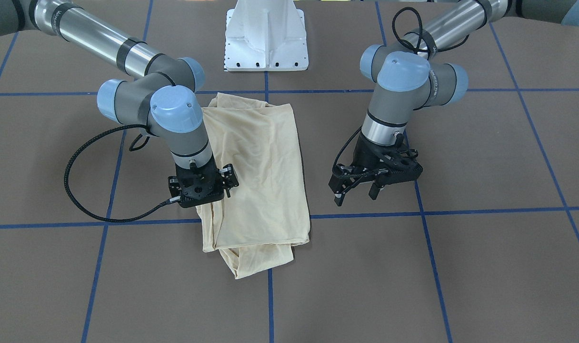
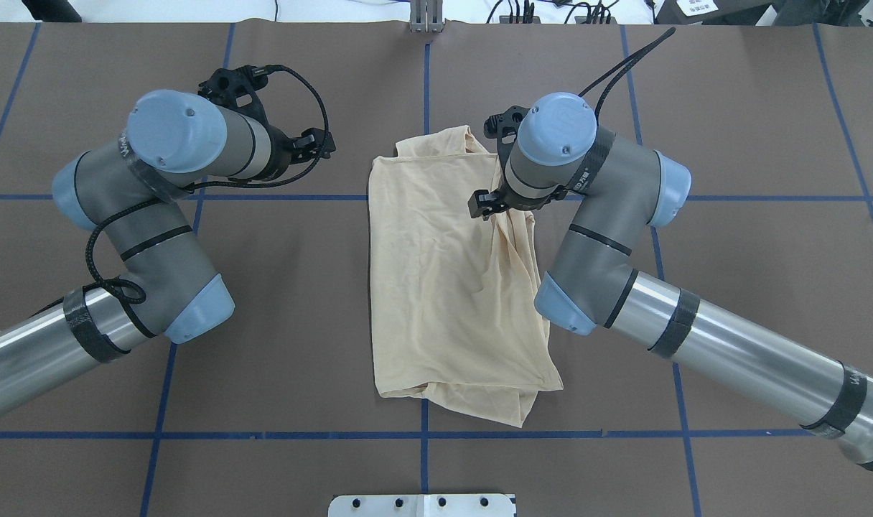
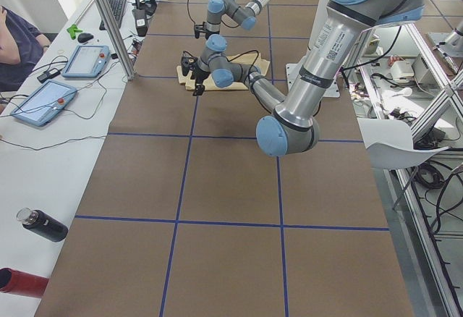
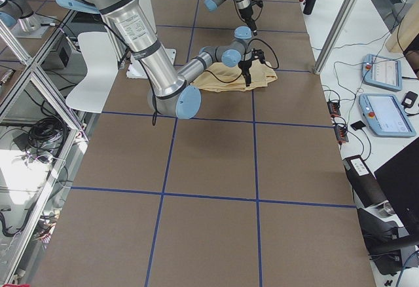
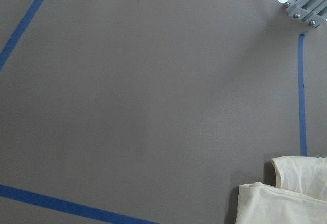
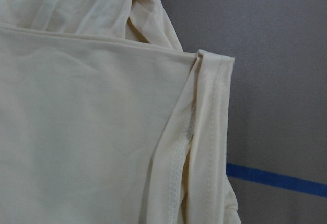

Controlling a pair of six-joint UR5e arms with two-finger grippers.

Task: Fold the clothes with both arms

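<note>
**Shirt laid in a rough folded rectangle before the pedestal base**

Shirt (image 1: 265, 166) fabric is seen as thin, pale cream-yellow and plain on the upward face; no print can be made out. It is folded into a long, loose rectangle with soft creases running along its length. It is spread flat on the brown surface (image 1: 461, 262) just out from the white pedestal base (image 1: 266, 35), on the operators' side of it and roughly in line with it. At the end farthest from the base a doubled flap is pushed out past the rectangle's edge. A stitched hem, turned over on itself, is shown close up by the right wrist camera.

The right end effector (image 1: 203, 193) is pointed straight down onto the shirt's long edge on the base's robot-right side. Its fingertips are hidden by its own body and wrist, but it is open and not gripping the cloth. That edge is also covered from overhead by the right arm (image 2: 587, 179).

The left end effector (image 1: 355, 197) is held over bare surface on the base's robot-left side, apart from the shirt. Its fingers are spread and nothing is held.

Blue tape lines (image 1: 365, 215) are laid in a grid across the surface. Off the surface on the side away from the base, two handheld pendants (image 3: 85, 60) and a dark bottle (image 3: 42, 224) are seen on a white bench.
</note>
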